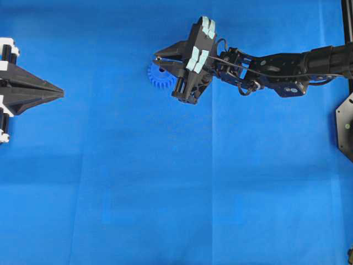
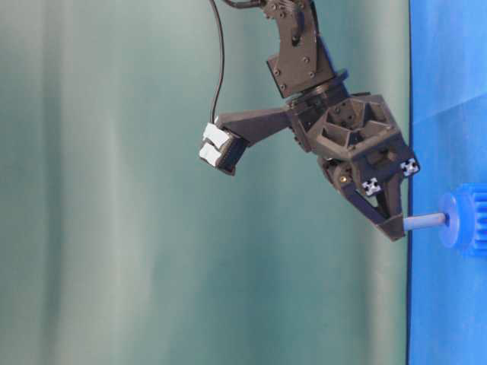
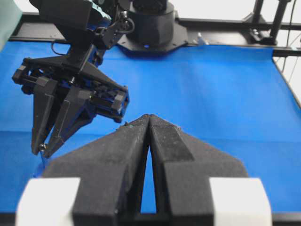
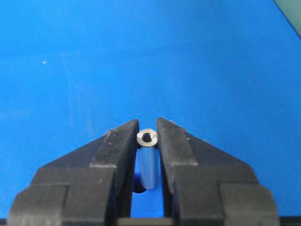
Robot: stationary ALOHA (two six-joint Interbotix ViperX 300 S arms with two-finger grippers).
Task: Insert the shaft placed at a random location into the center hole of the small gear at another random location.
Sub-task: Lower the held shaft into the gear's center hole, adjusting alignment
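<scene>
My right gripper [image 1: 156, 58] is shut on the shaft [image 4: 147, 137], a short silvery pin held near its upper end between the fingertips. In the table-level view the shaft [image 2: 423, 221] points from the gripper [image 2: 396, 226] to the raised hub of the small gear [image 2: 472, 219], and its far end meets the hub. The small gear [image 1: 160, 79] lies on the blue cloth, partly under the gripper. A dark round patch, seemingly the center hole [image 4: 138, 187], shows just left of the shaft's lower end. My left gripper [image 1: 60, 93] rests shut and empty at the left edge.
Blue cloth [image 1: 165, 193] covers the table. The right arm [image 1: 276, 66] stretches in from the right edge. A black mounting plate [image 1: 345, 127] sits at the right edge. Black arm bases and frame rails [image 3: 150, 26] line the far side in the left wrist view.
</scene>
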